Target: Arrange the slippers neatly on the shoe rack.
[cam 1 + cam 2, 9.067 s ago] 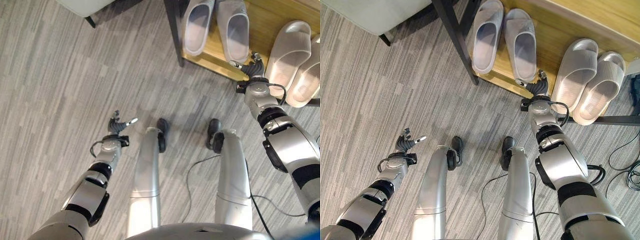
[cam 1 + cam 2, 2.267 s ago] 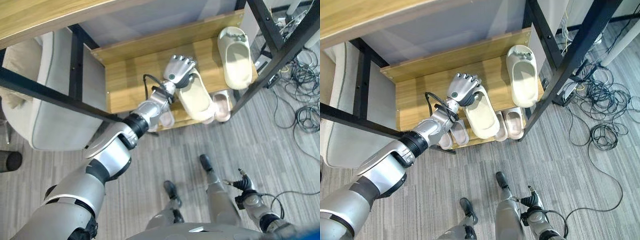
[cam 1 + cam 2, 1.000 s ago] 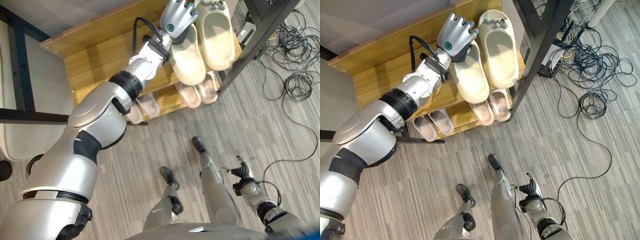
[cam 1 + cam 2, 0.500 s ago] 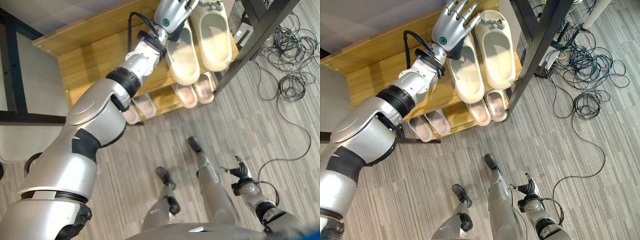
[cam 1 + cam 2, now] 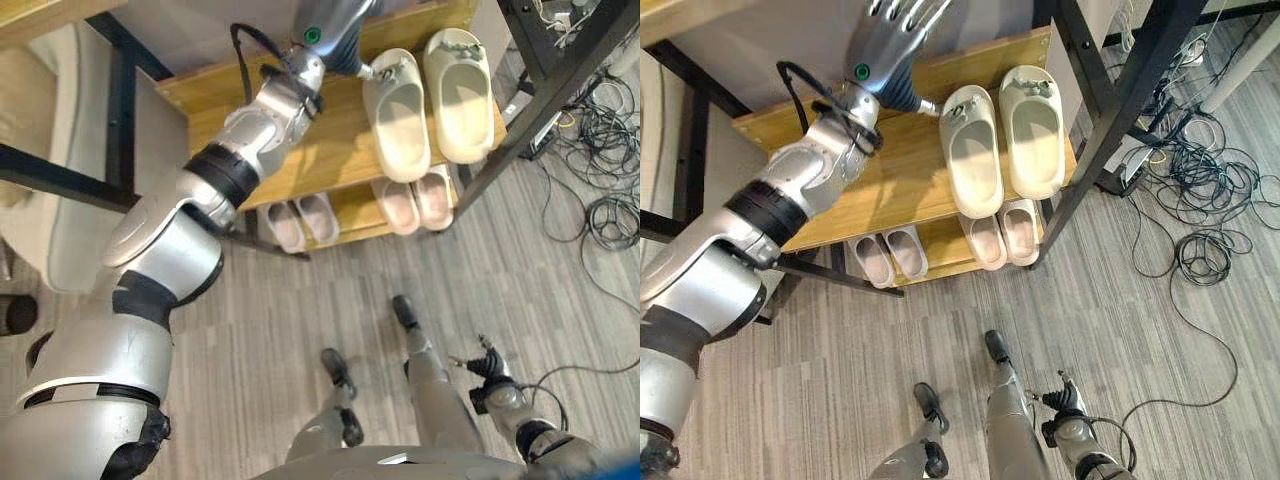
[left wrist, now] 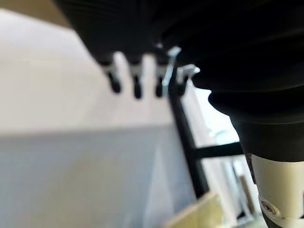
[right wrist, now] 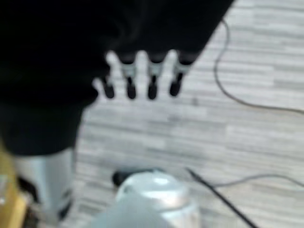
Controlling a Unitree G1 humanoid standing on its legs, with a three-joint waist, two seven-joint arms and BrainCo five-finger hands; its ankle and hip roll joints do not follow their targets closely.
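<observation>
Head pair overhead — shoe rack (image 5: 890,160) (shared) — wrists close-up.

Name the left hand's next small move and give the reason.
Probably draw the left hand back from the wooden shoe rack: its fingers are straight and hold nothing, and the two cream foam slippers already lie side by side on the upper shelf.

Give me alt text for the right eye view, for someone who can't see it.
Two cream slippers lie side by side on a wooden shoe rack's upper shelf, with the left robot hand raised open above the shelf beside them. Two smaller pinkish pairs sit on the lower shelf.
</observation>
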